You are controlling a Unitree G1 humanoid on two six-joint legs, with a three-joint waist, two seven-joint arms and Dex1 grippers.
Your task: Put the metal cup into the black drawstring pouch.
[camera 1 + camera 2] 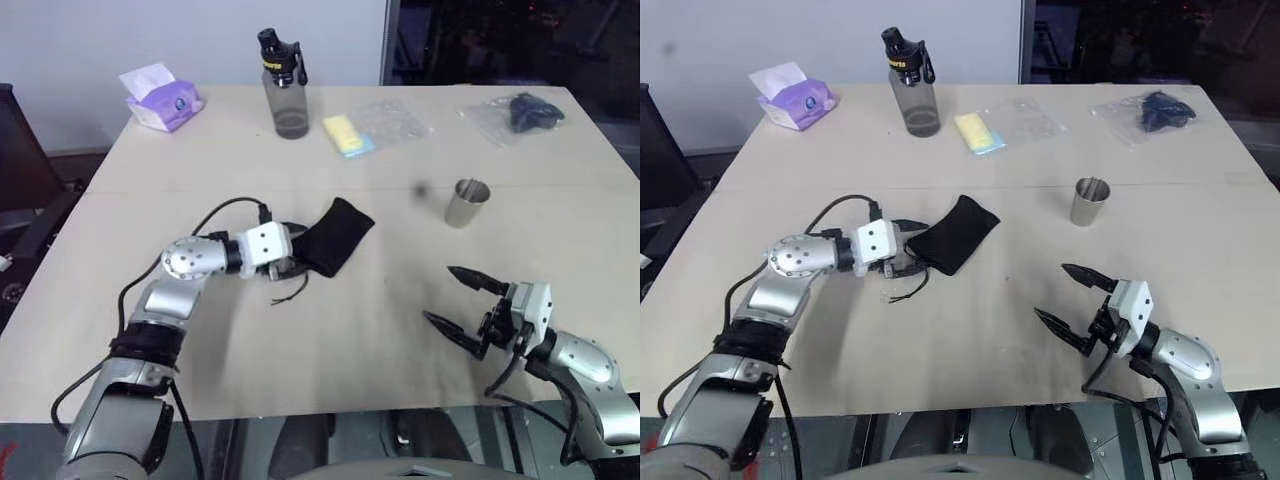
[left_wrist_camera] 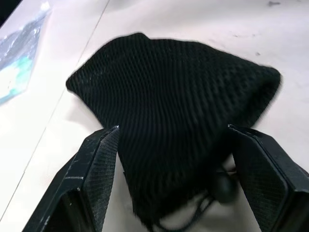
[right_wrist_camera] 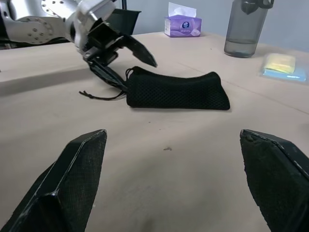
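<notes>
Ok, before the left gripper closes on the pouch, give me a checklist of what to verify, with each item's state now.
1. Left gripper open: ok, its fingers stand apart.
2. Pouch between those fingers: ok, its corded end sits between them in the left wrist view.
3. Pouch mouth open for the cup: cannot tell, the fabric lies flat on the table.
4. Cup upright and free: ok, it stands alone, right of the pouch.
5. Right gripper open and empty: ok, it hangs above the table, short of the cup.
6. Bottle out of the way: ok, it stands at the far edge.
</notes>
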